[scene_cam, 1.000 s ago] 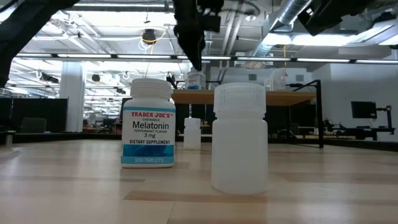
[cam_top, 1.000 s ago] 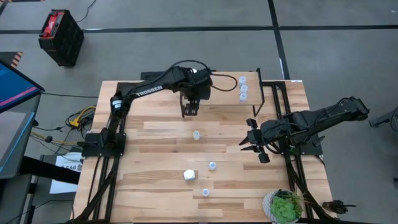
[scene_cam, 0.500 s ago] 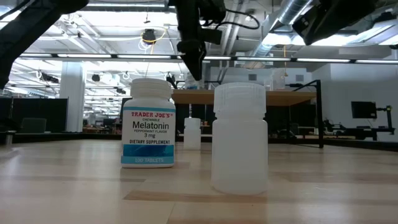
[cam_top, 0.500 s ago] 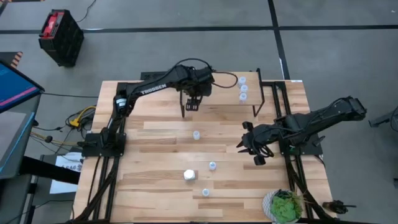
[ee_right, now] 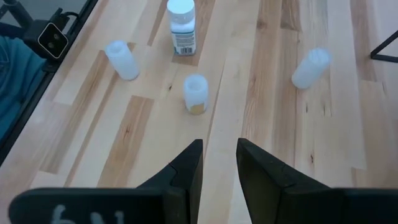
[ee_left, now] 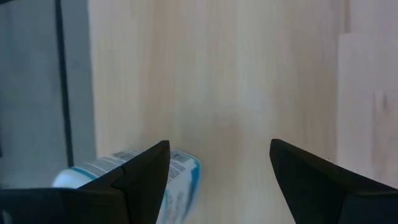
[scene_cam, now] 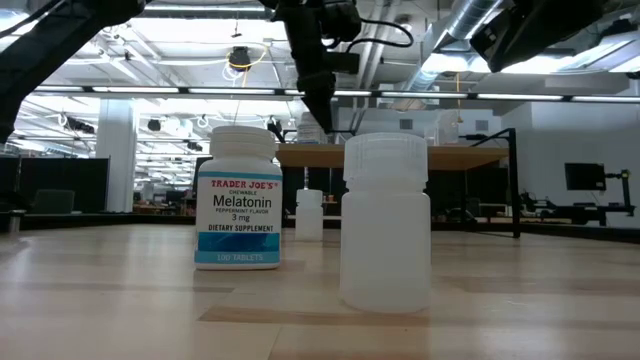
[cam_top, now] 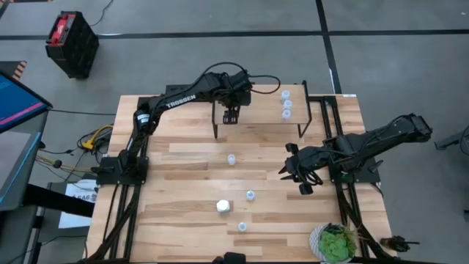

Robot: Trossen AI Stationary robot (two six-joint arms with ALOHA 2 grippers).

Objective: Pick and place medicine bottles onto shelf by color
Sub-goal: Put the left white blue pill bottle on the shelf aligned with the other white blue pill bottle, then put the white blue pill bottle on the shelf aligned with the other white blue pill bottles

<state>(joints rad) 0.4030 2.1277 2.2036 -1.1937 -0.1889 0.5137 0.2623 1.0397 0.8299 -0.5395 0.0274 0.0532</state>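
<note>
The shelf (cam_top: 256,110) stands at the table's far side, and three pale bottles (cam_top: 286,105) stand on its right part. My left gripper (cam_top: 231,116) is open above the shelf's left part. A white, blue-labelled bottle (ee_left: 177,177) stands on the shelf just outside one of its fingers and also shows in the low view (scene_cam: 309,128). My right gripper (cam_top: 284,172) hovers empty over the table's right side, its fingers a narrow gap apart (ee_right: 219,163). On the table stand a white Melatonin bottle (cam_top: 223,207) and three pale bottles (cam_top: 231,158), (cam_top: 250,195), (cam_top: 242,226). My left gripper points down over the shelf, with one finger (ee_left: 140,171) in front of the white bottle's labelled side (ee_left: 186,171). I cannot tell whether that finger touches the bottle. The bottle stands on the shelf board outside the gap between the fingers.
A green plant (cam_top: 335,243) stands at the table's near right corner. In the right wrist view the Melatonin bottle (ee_right: 181,25) and the pale bottles (ee_right: 122,60), (ee_right: 195,93), (ee_right: 310,68) stand apart on bare planks. The shelf's black legs (cam_top: 301,125) reach down to the table.
My left gripper has moved from the shelf's near edge toward the table's far edge, staying over the shelf. The white bottle on the shelf has kept its place. My right gripper has shifted a little toward the table's left, then held still.
</note>
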